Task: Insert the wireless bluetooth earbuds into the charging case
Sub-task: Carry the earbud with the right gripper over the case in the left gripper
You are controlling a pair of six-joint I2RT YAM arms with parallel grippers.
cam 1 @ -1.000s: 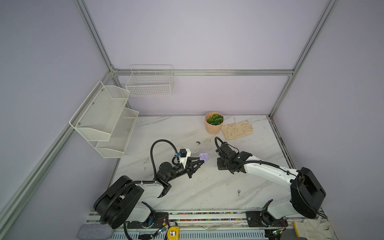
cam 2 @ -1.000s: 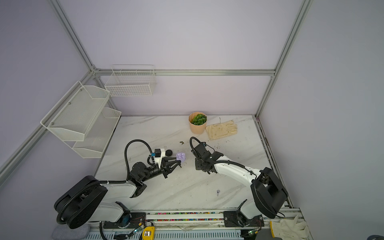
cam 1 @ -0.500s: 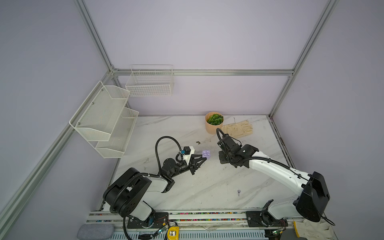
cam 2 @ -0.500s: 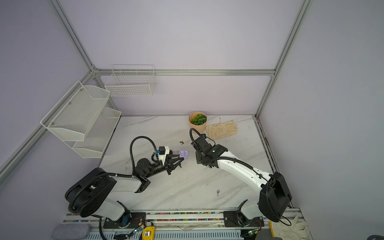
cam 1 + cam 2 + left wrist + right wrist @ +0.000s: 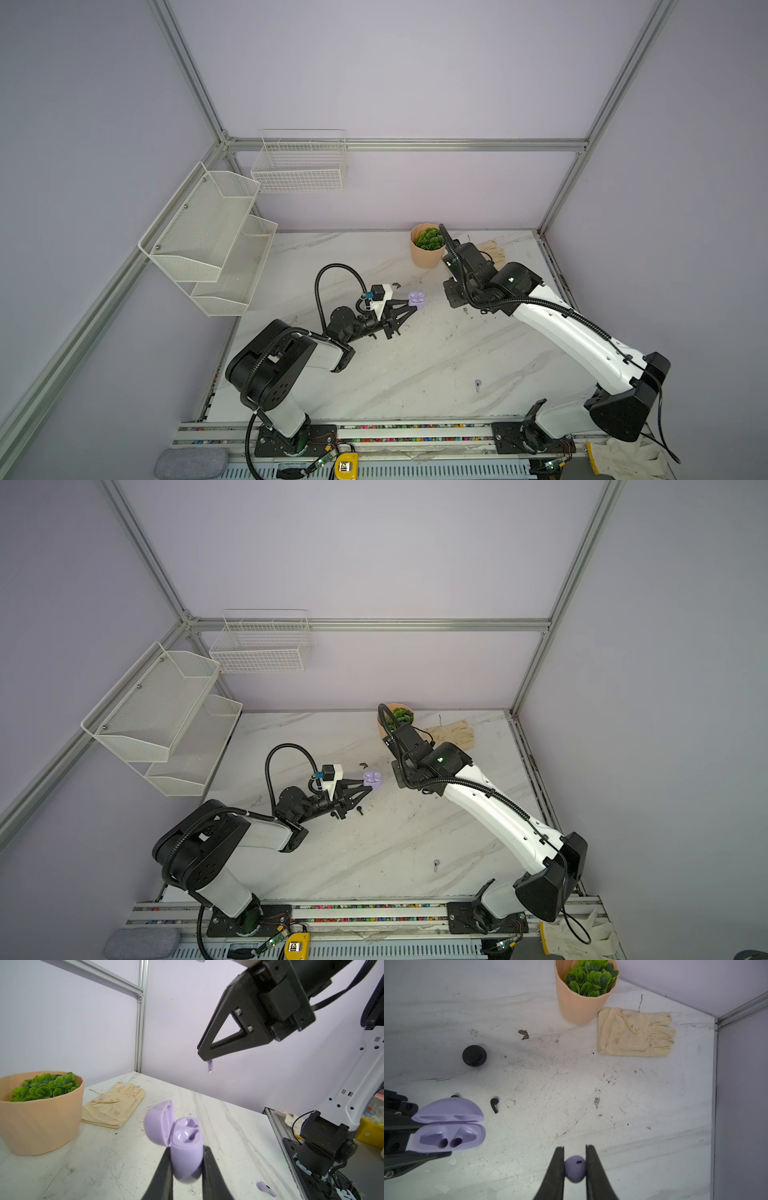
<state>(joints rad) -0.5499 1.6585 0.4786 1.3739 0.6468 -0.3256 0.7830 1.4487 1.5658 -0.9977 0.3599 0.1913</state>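
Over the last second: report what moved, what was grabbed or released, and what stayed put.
The left gripper carried the open lilac case farther from its base, toward the back wall. The right gripper, clamped on a lilac earbud, also reached farther back. Nothing visibly grabbed or released. The loose earbud, pot and glove stayed.

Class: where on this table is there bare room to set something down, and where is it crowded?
Free: the table front along the base rail, bare but for one lilac earbud; the back-left stretch between wire shelf and plant pot. Crowded: mid-table, around the lilac case, black case and black earbud.
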